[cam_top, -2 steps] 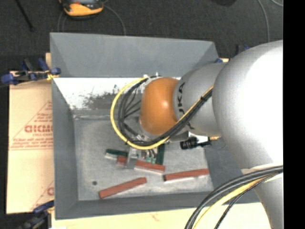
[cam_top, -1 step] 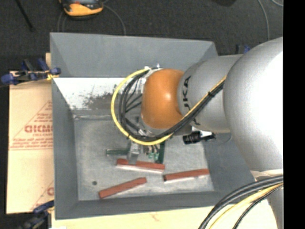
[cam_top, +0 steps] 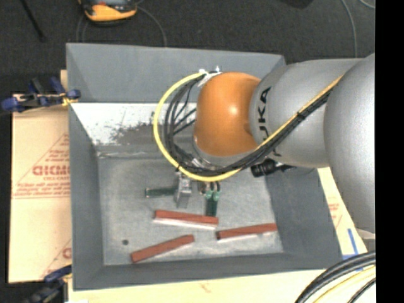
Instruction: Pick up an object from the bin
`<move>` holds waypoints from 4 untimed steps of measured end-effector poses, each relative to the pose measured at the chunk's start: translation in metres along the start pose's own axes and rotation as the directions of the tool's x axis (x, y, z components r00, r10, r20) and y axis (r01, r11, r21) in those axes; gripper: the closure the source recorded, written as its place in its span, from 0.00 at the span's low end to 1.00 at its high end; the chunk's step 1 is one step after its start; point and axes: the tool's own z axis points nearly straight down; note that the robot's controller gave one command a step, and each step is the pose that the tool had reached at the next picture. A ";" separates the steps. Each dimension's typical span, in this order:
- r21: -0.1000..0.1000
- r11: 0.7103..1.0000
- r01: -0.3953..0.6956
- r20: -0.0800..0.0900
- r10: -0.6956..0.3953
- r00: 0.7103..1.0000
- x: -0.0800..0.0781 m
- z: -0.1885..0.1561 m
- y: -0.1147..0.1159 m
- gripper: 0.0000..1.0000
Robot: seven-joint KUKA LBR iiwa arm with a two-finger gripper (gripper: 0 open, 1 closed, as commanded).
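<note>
Orange wrist cover (cam_top: 227,115) rides high over the bin (cam_top: 85,188), with the grey arm (cam_top: 328,118) coming in from the right. Below it the gripper (cam_top: 197,197) is down near the floor, its fingers (cam_top: 184,193) spread apart with nothing seen between them. Just below the tips lies a reddish-brown stick (cam_top: 186,218), flat and nearly level. A second stick (cam_top: 246,232) lies to its right and a third stick (cam_top: 162,249) lower left, all apart. A dark green rod (cam_top: 159,193) lies just left of the fingers; whether it touches them, can't tell.
</note>
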 end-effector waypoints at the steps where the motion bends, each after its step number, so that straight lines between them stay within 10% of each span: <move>1: -0.006 1.000 -0.021 0.013 0.021 1.000 0.002 0.020 -0.009 1.00; 2: -0.002 0.999 -0.042 0.005 0.042 0.999 0.000 0.079 -0.020 1.00; 4: -0.005 0.998 -0.059 0.007 0.059 0.998 0.002 0.032 -0.034 1.00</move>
